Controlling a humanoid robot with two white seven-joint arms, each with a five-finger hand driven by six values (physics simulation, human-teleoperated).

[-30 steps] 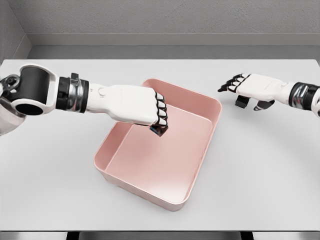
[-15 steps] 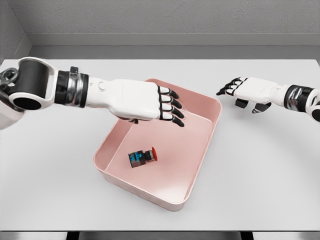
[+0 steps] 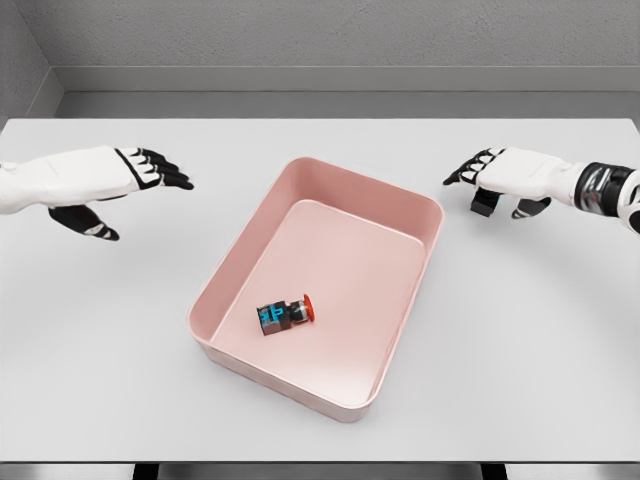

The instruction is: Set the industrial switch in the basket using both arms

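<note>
Switch [image 3: 284, 316]: on its side in pink basket [image 3: 420, 215], near-left part.
Left hand [image 3: 95, 183]: fingers spread, holding nothing.
Right hand [image 3: 508, 178]: fingers spread, holding nothing.

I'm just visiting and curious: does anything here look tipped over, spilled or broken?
Only the industrial switch: it lies on its side in the pink basket, red button pointing right. Nothing looks spilled or damaged.

Left hand [image 3: 95, 185] — right hand [image 3: 510, 178] — both spread, empty.
</note>
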